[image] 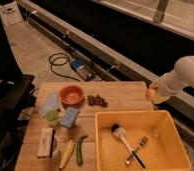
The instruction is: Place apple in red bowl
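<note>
The apple [150,93] shows as a small orange-pink ball at the tip of my white arm, on the right of the camera view. My gripper [153,95] is shut on the apple and holds it in the air, above the table's right edge and just beyond the yellow tub's far right corner. The red bowl [71,95] stands at the far left-centre of the wooden table [121,99], well to the left of the apple, and holds nothing.
Dark grapes [96,100] lie just right of the bowl. A big yellow tub [166,130] with a brush [120,134] and a fork [138,149] fills the near right. A blue sponge [69,117], green cup [52,117], banana [67,151] and green vegetable [80,149] sit at left.
</note>
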`<state>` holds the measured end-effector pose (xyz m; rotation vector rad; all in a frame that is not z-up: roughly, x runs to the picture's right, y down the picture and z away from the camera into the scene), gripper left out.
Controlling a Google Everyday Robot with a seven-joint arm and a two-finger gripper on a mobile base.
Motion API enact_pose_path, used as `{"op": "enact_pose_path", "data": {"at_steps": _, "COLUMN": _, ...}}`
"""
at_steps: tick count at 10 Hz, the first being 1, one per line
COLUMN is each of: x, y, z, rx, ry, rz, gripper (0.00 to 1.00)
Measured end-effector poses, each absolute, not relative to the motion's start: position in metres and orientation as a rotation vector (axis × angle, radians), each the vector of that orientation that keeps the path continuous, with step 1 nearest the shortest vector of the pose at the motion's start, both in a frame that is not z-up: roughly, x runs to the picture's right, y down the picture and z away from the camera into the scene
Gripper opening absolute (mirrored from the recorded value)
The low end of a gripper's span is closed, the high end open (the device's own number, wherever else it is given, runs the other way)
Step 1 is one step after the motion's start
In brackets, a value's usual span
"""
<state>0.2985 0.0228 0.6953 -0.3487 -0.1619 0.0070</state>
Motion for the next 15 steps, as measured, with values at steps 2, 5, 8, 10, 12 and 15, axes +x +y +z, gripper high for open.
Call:
{"op": "enact_pose_path", "data": {"at_steps": 2, "x": 0.300, "y": 0.024, "z": 0.695, "rx": -0.349, "ry": -0.161, "rz": 0.010, "gripper": 0.00}}
{"op": "enact_pose_path", "data": {"at_steps": 5, "x": 0.298, "y": 0.023, "z": 0.696, "rx": -0.350, "ry": -0.163, "rz": 0.008, "gripper": 0.00}}
{"op": "enact_pose_path", "data": {"at_steps": 8, "x": 0.282, "y": 0.011, "z": 0.689, "rx": -0.304, "ry": -0.195, "rz": -0.037, "gripper": 0.00}}
{"op": "enact_pose_path", "data": {"at_steps": 10, "x": 0.246, "y": 0.001, "z": 0.681, "rx": -0.267, "ry": -0.238, "rz": -0.092, "gripper": 0.00}}
{"op": "enact_pose_path", "data": {"at_steps": 12, "x": 0.191, "y": -0.005, "z": 0.674, "rx": -0.234, "ry": -0.286, "rz": -0.169, "gripper": 0.00}}
{"op": "enact_pose_path", "data": {"at_steps": 15, "x": 0.119, "y": -0.011, "z": 0.671, "rx": -0.213, "ry": -0.352, "rz": -0.275, "gripper": 0.00}}
